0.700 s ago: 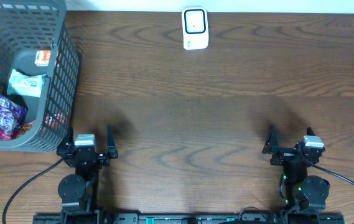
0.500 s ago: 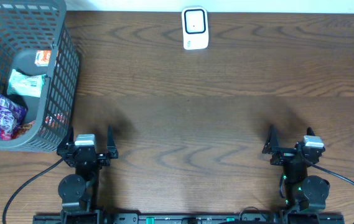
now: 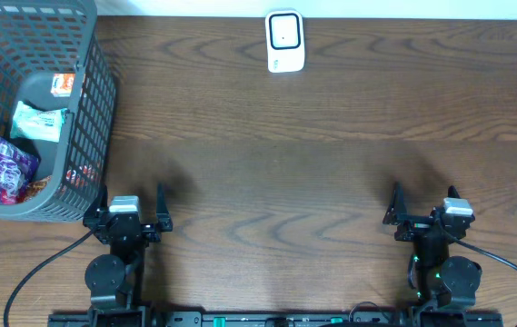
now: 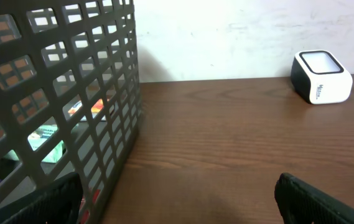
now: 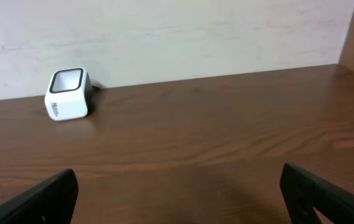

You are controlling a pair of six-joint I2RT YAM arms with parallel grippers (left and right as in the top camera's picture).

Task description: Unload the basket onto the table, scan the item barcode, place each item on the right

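Observation:
A white barcode scanner stands at the table's far edge, also visible as the scanner and the scanner. Packaged items lie in a grey mesh basket at the far left: a purple packet, a teal packet and a small orange-and-white pack. My left gripper rests at the near edge just in front of the basket, open and empty. My right gripper rests at the near right, open with nothing between its fingers.
The basket wall fills the left half of the left wrist view, close to the left finger. A pale wall rises behind the table's far edge. Bare wood stretches between the grippers and the scanner.

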